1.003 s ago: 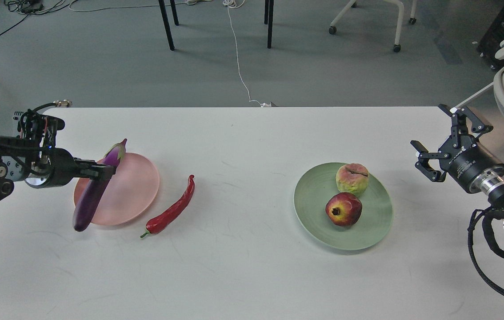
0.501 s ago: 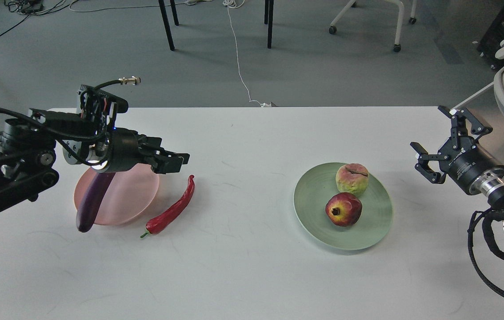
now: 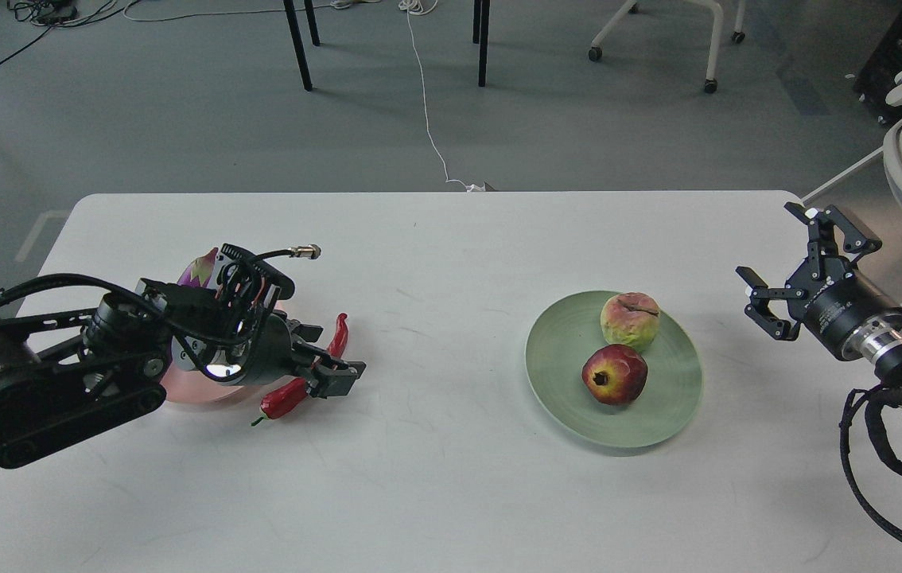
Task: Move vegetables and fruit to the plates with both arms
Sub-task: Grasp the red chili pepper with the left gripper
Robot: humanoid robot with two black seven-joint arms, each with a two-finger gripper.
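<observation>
My left gripper (image 3: 322,356) is low over the table with its fingers open on either side of the red chili pepper (image 3: 285,399), which lies right of the pink plate (image 3: 190,391). My arm hides most of that plate. Of the purple eggplant (image 3: 200,271) only the cap end shows behind the arm. The pale green plate (image 3: 658,418) at the right holds the dark red pomegranate (image 3: 615,374) and, behind it, the yellow-green and pink lumpy fruit (image 3: 630,320). My right gripper (image 3: 767,241) is open and empty, raised to the right of the green plate.
The white table (image 3: 451,493) has its far edge just behind the plates. Beyond it on the grey floor are black table legs (image 3: 298,44), a white cable (image 3: 425,103) and a wheeled chair base (image 3: 709,48).
My left gripper let go of the eggplant on the pink plate, swung right and came down around the chili pepper. The right gripper barely moved.
</observation>
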